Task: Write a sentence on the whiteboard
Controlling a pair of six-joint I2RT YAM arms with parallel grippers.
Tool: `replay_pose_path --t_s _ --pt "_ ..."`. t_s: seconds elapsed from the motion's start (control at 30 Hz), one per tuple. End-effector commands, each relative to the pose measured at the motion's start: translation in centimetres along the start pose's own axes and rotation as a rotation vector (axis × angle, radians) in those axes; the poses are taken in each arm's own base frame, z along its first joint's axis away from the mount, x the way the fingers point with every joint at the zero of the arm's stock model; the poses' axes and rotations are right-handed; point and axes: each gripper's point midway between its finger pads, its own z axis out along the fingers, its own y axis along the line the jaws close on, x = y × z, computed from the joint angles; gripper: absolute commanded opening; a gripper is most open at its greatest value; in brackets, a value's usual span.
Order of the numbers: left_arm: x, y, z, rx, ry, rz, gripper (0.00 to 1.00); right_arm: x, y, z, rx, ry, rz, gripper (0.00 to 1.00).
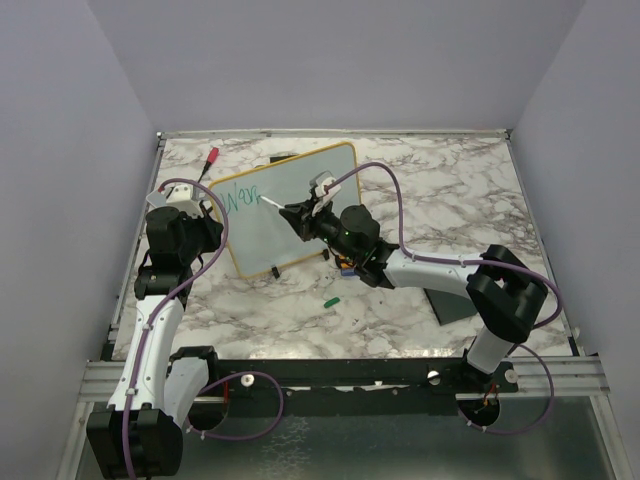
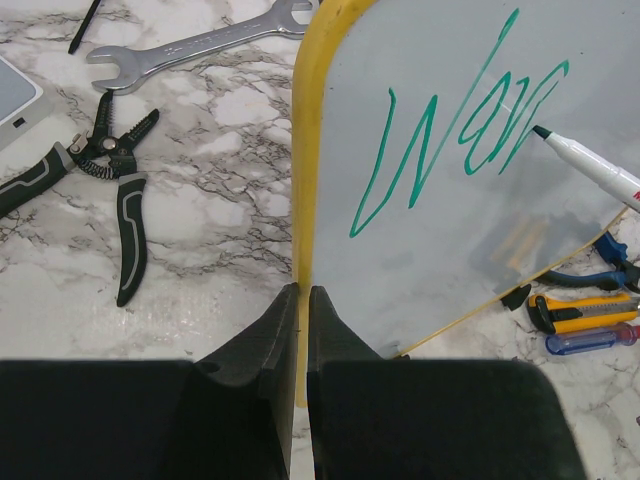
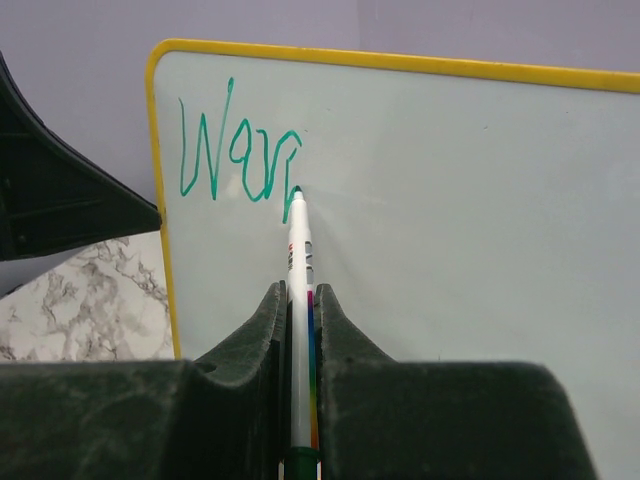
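"Right end effector (image 3: 298, 292) is clenched on a marker (image 3: 299, 240), its tip touching the whiteboard (image 3: 470, 200)."

"And the other one?"

"Left end effector (image 2: 302, 300) pinches the whiteboard's yellow edge, steadying it where it stands tilted on the worktop (image 1: 430, 180)."

"How far along is it?"

"Early, I'd say. The sentence (image 3: 235, 155) sits in the whiteboard's upper left corner: 'War' and the start of another letter. Not one word is finished and most of the whiteboard is bare, so nearly all the writing remains."

wrench (image 2: 195, 42) | pliers (image 2: 127, 205) | utility knife (image 2: 575, 312) | green cap (image 1: 329, 300) | black pad (image 1: 452, 305) | marble table (image 1: 450, 190)
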Motion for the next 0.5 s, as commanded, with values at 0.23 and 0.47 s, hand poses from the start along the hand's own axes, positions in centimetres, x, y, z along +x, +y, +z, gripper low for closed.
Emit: replay_pose_path --t_s 0.23,0.47 --pt "-0.3 -1.1 -0.3 0.049 -0.009 -0.002 0.08 -0.6 -1.9 -0.5 0.098 -0.013 -0.015 0.01" --pt "-0.4 -1.1 -0.3 0.052 -0.01 -0.001 0.08 1.6 -1.4 -1.2 0.065 0.045 -0.004 0.01"
